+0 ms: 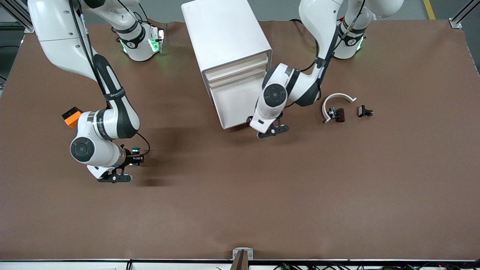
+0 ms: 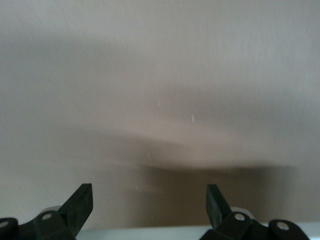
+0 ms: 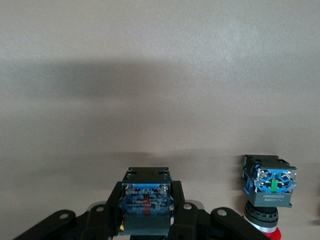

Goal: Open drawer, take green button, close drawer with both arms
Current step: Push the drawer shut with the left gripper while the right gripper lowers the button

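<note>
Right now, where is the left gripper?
Front view: the left gripper sits at the camera-side corner of the pulled-out drawer, jaws open; the right gripper holds a button over the table toward the right arm's end.

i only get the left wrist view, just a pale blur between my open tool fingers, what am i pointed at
observer: the cabinet. The left tool is low at its front, at the corner nearest the front camera.
operator: ok and where's the right tool
observer: the right tool is over the table toward the right arm's end, shut on a button.
</note>
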You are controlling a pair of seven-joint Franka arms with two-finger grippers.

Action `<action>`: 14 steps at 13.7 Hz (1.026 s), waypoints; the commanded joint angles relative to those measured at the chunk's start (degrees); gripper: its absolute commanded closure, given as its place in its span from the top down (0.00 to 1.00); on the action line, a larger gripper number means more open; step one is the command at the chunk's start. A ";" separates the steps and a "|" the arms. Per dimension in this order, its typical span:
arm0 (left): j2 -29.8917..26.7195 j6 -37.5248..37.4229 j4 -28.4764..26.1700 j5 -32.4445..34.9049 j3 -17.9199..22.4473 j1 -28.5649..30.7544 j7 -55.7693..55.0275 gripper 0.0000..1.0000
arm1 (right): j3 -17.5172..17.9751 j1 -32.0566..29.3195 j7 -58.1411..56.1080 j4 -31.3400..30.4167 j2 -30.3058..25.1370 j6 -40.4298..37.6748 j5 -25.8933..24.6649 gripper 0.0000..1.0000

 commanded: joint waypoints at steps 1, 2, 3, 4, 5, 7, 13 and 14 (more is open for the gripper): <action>-3.12 -0.11 -3.27 0.33 -3.53 -0.32 -3.33 1.00 | 1.05 -1.40 1.07 -2.35 -0.64 2.57 -0.78 0.19; -3.82 -0.11 -3.97 0.33 -5.11 -0.32 -4.13 1.00 | 1.05 -1.40 1.07 -2.35 -0.11 3.19 -0.78 0.19; -4.35 -0.11 -4.68 0.33 -6.25 -0.32 -4.66 1.00 | 1.14 -1.40 1.07 -2.44 0.15 3.80 -0.78 0.19; -5.05 -0.11 -5.38 0.33 -7.48 -0.24 -4.66 1.00 | 1.14 -1.40 1.07 -2.61 0.24 4.07 -0.78 0.19; -5.23 -0.11 -5.65 0.33 -8.37 -0.32 -4.84 1.00 | 1.14 -1.49 1.07 -2.62 0.33 4.07 -0.78 0.19; -5.06 -0.11 -5.65 0.33 -10.65 -0.32 -5.89 1.00 | 1.05 -1.49 1.07 -2.62 0.59 4.07 -0.78 0.20; -4.71 0.06 -5.12 -0.46 -12.16 0.38 -8.80 1.00 | 1.14 -2.01 0.46 -2.70 0.86 4.51 -0.78 0.24; -4.71 0.15 -4.51 -0.37 -11.63 1.25 -8.80 1.00 | 1.14 -2.10 0.46 -2.53 0.95 4.69 -0.78 0.28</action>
